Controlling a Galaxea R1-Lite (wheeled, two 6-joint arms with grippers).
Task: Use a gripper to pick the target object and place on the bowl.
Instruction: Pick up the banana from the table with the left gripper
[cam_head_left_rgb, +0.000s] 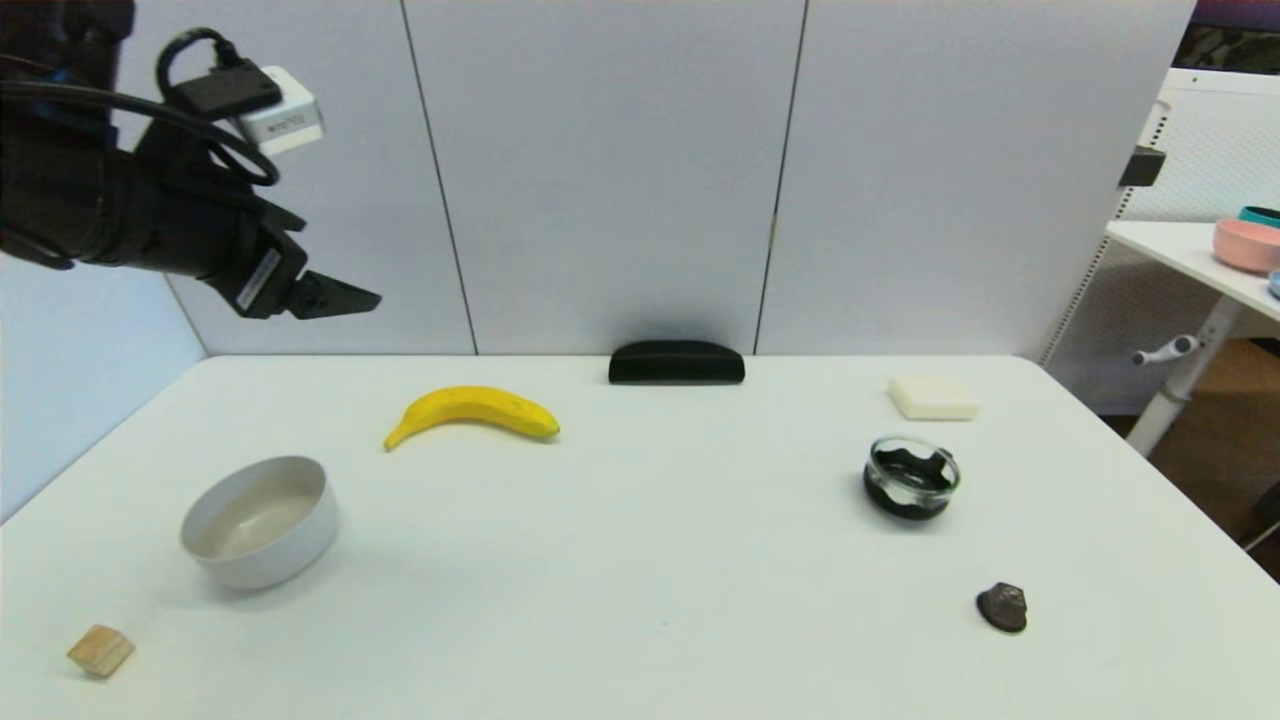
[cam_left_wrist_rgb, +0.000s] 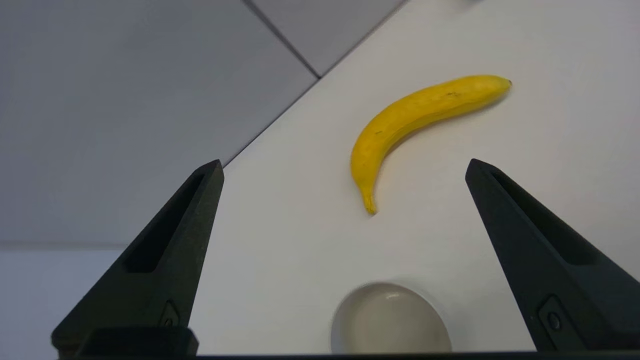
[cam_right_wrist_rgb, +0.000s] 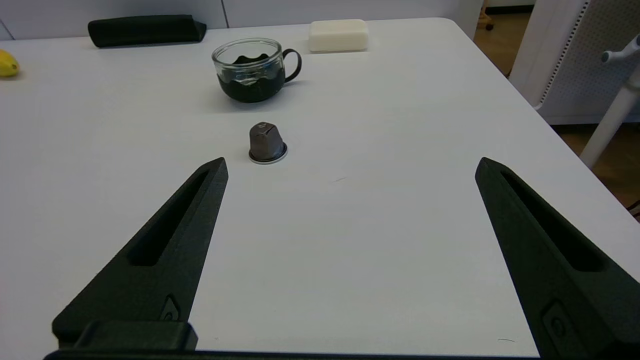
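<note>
The left claw (cam_head_left_rgb: 345, 297) hangs spread, high over the desk's (cam_head_left_rgb: 640, 560) far-left edge. The banana (cam_head_left_rgb: 470, 412) lies free at 1 o'clock from the bowl (cam_head_left_rgb: 260, 520). The right claw (cam_right_wrist_rgb: 350, 170), also spread, is near a capsule (cam_right_wrist_rgb: 267, 143).

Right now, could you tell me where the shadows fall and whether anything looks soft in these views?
Head view: the bowl and banana cast only faint shadows on the table. Left wrist view: the left gripper is open above the crisp banana. Right wrist view: the right gripper is open, and the glass cup shows small glints.
</note>
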